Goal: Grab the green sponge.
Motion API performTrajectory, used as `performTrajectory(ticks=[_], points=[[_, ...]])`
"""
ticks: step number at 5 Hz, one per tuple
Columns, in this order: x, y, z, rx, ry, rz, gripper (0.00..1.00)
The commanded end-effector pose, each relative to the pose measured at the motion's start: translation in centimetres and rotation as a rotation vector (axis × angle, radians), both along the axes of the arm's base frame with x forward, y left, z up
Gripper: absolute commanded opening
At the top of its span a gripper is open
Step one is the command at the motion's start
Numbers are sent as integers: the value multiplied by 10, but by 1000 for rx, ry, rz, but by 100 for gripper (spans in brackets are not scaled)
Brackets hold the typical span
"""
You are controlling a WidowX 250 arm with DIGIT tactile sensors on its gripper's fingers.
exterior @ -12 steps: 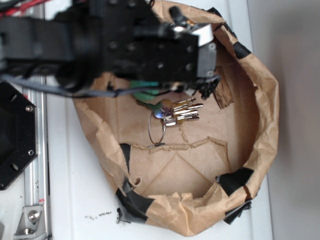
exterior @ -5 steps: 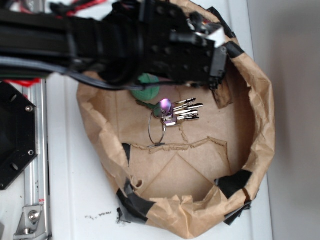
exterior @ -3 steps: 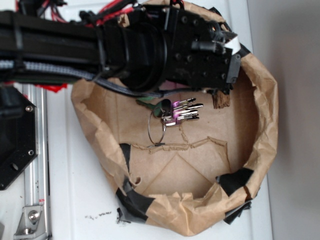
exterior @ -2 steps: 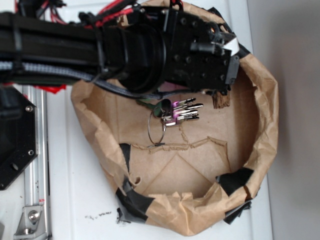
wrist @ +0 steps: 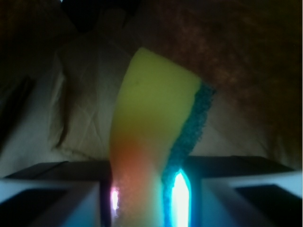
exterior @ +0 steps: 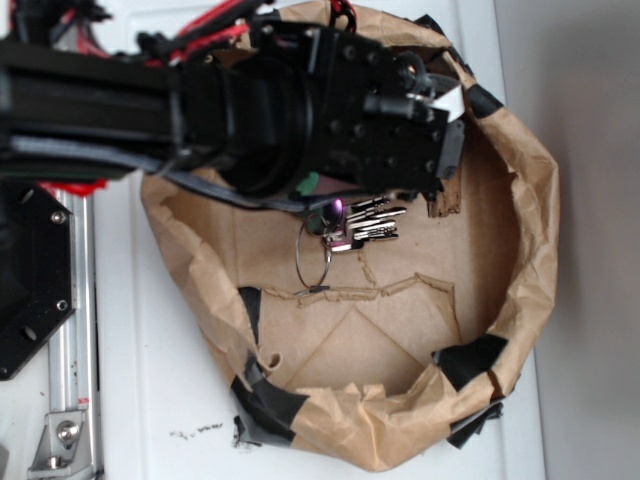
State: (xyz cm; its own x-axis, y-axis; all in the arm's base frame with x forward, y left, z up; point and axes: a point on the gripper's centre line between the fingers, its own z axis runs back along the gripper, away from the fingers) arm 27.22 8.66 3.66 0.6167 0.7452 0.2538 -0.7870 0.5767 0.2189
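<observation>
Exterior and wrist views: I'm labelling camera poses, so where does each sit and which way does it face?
Exterior: overhead, looking down into the paper bin at the keys; black arm and gripper fill the top.
Wrist: on the gripper, looking along the fingers at the sponge clamped between them.
Shared: the sponge, the bin's brown paper.

Green sponge (exterior: 308,184) mostly hidden under arm (exterior: 200,110); pincer unseen exterior.

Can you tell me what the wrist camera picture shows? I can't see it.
A sponge, yellow with a dark green scrubby edge, stands up between the gripper fingers, which are pressed against its bottom on both sides. Behind it is the crumpled brown paper wall of a bag, dim and shadowy. Bright glowing light shows at the sponge's base.
</observation>
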Motion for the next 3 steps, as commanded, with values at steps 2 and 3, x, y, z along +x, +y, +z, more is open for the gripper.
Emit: performTrajectory(ticks=[2,3], points=[[-3,-61,135,3,-121,-559,0],[-21,-67,149,-61,-111,-637,0]])
